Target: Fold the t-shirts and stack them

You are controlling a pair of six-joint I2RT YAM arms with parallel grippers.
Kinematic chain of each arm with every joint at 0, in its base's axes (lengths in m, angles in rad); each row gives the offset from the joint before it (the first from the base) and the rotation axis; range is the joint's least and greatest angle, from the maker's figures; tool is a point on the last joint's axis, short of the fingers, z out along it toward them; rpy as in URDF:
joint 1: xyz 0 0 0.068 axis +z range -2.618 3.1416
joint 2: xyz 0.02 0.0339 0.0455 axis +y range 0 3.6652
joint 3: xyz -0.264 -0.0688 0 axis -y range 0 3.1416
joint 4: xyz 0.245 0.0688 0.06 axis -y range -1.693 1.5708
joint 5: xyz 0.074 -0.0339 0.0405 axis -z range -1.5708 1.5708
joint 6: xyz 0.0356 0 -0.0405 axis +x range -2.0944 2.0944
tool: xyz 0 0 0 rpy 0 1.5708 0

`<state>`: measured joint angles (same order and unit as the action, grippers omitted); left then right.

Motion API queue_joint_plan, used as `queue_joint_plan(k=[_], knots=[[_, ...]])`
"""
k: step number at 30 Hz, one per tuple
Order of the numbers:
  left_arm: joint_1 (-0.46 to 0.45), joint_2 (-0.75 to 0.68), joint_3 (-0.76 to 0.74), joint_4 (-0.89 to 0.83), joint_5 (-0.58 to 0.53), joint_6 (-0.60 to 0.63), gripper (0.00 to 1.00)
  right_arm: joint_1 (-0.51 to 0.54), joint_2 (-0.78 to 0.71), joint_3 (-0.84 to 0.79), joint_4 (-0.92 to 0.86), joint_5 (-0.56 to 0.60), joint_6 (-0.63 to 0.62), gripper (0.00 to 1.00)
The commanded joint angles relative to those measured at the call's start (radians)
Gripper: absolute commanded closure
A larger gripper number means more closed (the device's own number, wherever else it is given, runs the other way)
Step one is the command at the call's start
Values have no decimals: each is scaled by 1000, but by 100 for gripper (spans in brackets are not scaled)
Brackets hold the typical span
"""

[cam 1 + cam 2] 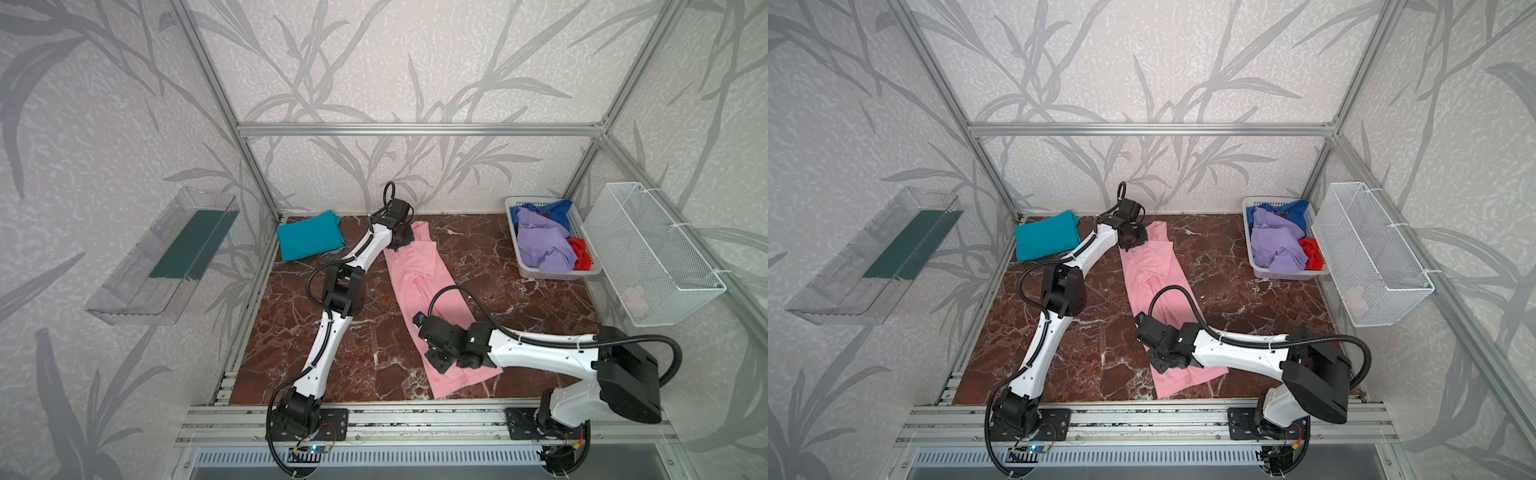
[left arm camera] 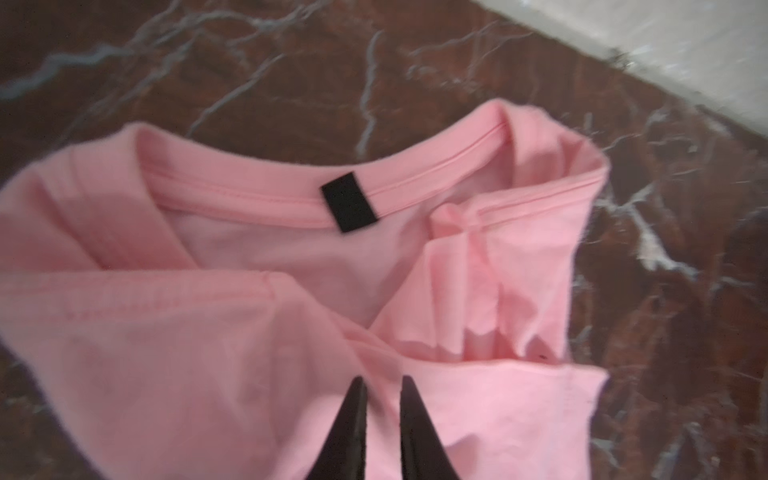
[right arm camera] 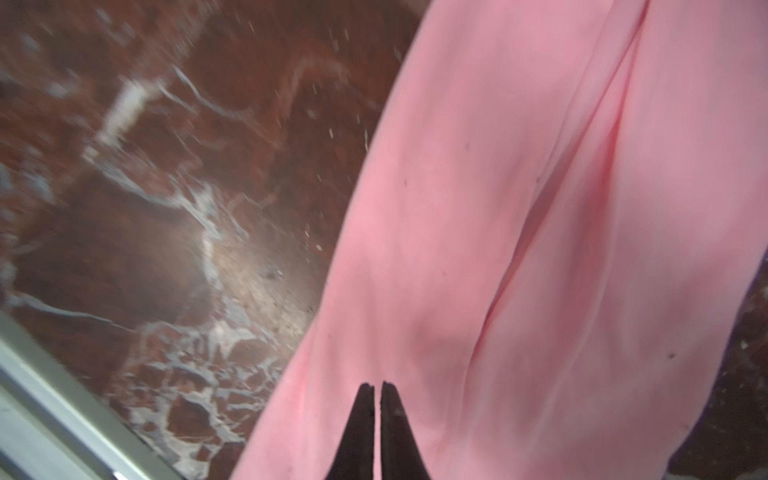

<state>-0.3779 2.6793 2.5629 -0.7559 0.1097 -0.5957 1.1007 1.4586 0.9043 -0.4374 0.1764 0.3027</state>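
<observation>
Shirts lie in three places on the worktop (image 1: 332,353). The pink t-shirt (image 1: 415,282) is stretched out as a long narrow strip down the middle, its collar end toward the back wall and its hem end near the front rail. The teal t-shirt (image 1: 307,235) sits folded in the back left corner, apart from the pink one. In the white basket (image 1: 552,274) at the back right, the lavender t-shirt (image 1: 544,245) is heaped over the blue t-shirt (image 1: 557,208), with the red t-shirt (image 1: 579,253) beside it.

The left hand (image 2: 384,384) hangs over the collar end of the pink t-shirt. Its fingers (image 2: 357,415) stand slightly parted, pink cloth shows through the narrow gap, and nothing is pinched between them. Just ahead of the tips lie a folded-in sleeve, the collar (image 2: 257,183) and its black label (image 2: 349,201).

The right hand (image 3: 378,386) is over the hem end of the same shirt, near the strip's left edge. It is clenched, the fingers (image 3: 361,424) all but touching, with no cloth caught between them. A long crease runs through the fabric ahead of it, and bare worktop shows alongside.
</observation>
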Motion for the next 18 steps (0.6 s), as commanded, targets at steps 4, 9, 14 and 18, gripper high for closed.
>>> queue_joint_plan(k=[4,9,14,18], knots=[[8,-195,-2,-46,70,113,71,-260,-44,123,97,-90,-42,89],[14,-329,-165,-31,-11,211,72,-502,123,305,107,-234,26,88],[27,-288,-174,-64,-58,246,63,-597,386,538,45,-334,27,88],[35,-210,-122,-81,-80,242,52,-644,548,679,22,-386,48,87]])
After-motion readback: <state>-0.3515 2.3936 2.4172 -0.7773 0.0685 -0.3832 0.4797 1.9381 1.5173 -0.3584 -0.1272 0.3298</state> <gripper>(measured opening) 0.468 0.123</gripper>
